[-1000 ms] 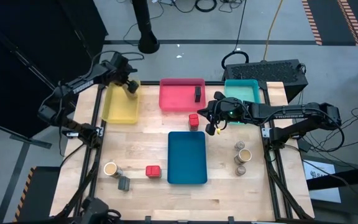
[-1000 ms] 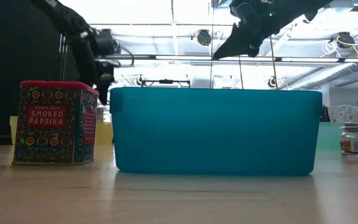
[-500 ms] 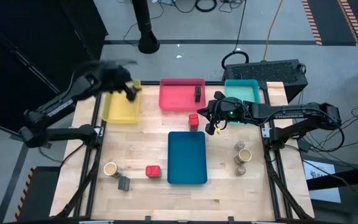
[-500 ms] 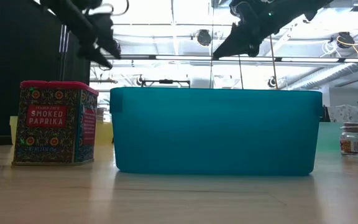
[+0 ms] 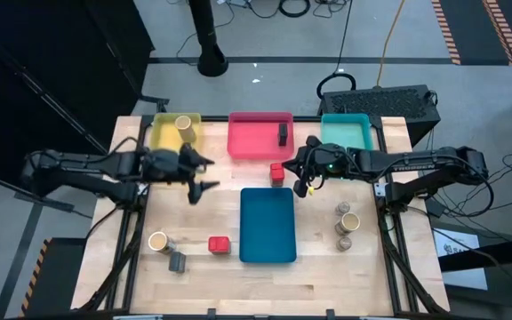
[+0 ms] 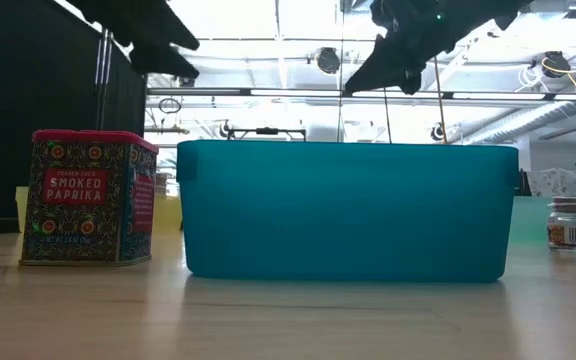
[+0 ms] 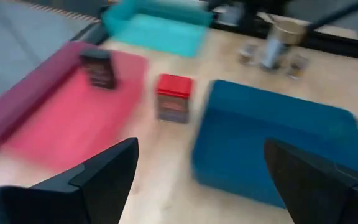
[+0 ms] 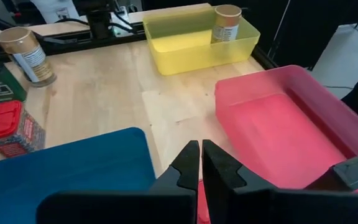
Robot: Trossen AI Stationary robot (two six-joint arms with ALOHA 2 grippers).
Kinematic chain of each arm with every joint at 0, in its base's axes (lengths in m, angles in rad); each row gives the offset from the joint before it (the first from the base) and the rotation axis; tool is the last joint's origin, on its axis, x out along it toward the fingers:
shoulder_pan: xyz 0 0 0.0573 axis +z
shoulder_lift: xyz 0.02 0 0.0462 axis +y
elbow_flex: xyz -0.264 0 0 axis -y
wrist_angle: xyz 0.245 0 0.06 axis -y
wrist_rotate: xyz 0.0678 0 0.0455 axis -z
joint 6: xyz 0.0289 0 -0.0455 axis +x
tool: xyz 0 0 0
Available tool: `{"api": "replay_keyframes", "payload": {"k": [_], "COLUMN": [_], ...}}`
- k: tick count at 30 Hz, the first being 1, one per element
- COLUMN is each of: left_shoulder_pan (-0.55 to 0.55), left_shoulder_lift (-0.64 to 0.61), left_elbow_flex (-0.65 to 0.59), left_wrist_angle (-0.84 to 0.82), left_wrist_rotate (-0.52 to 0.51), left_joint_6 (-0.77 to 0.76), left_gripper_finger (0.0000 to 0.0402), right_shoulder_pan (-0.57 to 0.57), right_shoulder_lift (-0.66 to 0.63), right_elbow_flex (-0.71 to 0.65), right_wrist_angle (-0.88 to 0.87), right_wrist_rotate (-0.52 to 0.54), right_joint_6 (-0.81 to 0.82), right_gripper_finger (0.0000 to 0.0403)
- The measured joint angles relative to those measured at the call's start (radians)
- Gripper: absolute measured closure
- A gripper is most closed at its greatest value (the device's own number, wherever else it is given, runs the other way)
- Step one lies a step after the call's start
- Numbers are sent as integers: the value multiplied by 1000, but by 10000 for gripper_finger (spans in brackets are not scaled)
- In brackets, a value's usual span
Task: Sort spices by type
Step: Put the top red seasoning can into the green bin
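My left gripper [image 5: 208,172] [image 7: 197,180] is open and empty, above the table between the yellow tray [image 5: 169,153] and the blue tray [image 5: 268,227]. A tan jar [image 5: 183,124] stands in the yellow tray's far right corner. My right gripper [image 5: 301,184] [image 8: 201,163] is shut and empty, high above the table [image 6: 378,72] just right of a red box [image 5: 276,172] [image 7: 174,96]. A dark box [image 5: 284,134] stands in the pink tray [image 5: 252,142]. A second red box [image 5: 219,244] [image 6: 90,198], a tan jar [image 5: 157,241] and a grey box [image 5: 177,261] stand near left.
A teal tray [image 5: 345,133] sits at the far right. Three round jars [image 5: 348,222] stand in a cluster at the right, beside the blue tray. Bare wood lies along the near edge and between the trays.
My left gripper has left the yellow tray's far corner and swung toward the near edge and the table's middle. The tan jar now shows standing alone in that tray. My right gripper has kept still.
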Motion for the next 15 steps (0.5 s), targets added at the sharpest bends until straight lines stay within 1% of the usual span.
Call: {"api": "replay_keyframes", "payload": {"k": [2,6,8,12,15], "left_shoulder_pan": [-60,-144,-167,-178,-178], "left_shoulder_lift": [11,28,32,31,30], "left_elbow_flex": [-6,-5,-5,-5,-5], "left_wrist_angle": [25,42,42,48,46], "left_wrist_rotate": [-48,-170,-215,-309,-408], "left_joint_6": [0,0,5,56,103], "left_gripper_finger": [52,52,52,52,52], "right_shoulder_pan": [11,31,35,46,43], "right_shoulder_lift": [0,0,1,26,82], "right_elbow_flex": [0,1,30,172,317], "right_wrist_angle": [-8,-61,-137,-355,-573], "right_wrist_rotate": [15,116,138,227,242], "right_joint_6": [26,115,158,268,436], "right_gripper_finger": [403,403,403,403,403]}}
